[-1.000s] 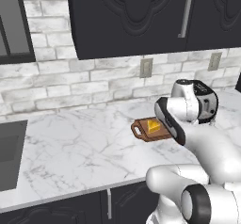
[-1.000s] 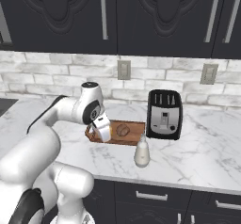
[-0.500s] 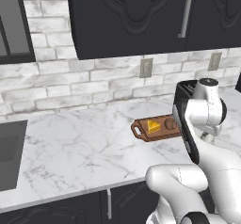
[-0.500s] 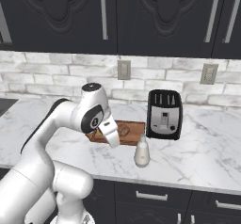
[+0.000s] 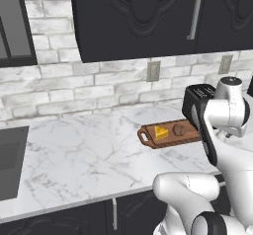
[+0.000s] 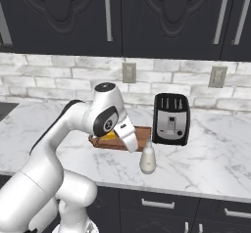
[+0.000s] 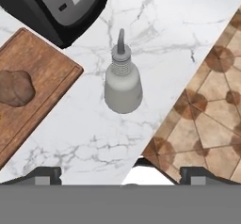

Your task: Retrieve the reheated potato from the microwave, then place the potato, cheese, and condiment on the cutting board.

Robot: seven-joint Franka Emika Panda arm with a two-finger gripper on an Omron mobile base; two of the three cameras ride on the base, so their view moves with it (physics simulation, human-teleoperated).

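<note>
Hanging above the counter (image 7: 70, 138), the gripper (image 7: 120, 173) looked straight down at a small white bottle (image 7: 122, 83). Its two fingers stood wide apart and held nothing. That made sense, because open fingers can drop around the bottle from both sides.

The bottle stood upright on the white counter, near the front edge, where the brown floor tiles (image 7: 207, 119) showed past the edge. It stood just beside the wooden board (image 7: 35, 89) but did not touch it. It was the sauce bottle the job asked for, and it looked like the last thing left to move.

The potato (image 5: 179, 129) was already lying on the board, so it was out of the microwave. The cheese (image 5: 160, 132) lay on the board too, close beside the potato, nearer the handle end with the hole. Both sat near the middle of the board, so there was room left for the bottle.

The black toaster (image 6: 171, 118) stood at the far end of the board, toward the back wall. It was close to the bottle, so the arm (image 6: 105, 122) would need care not to bump it on the way down. The bottle was tall and thin, so a push from one finger could tip it over.
</note>
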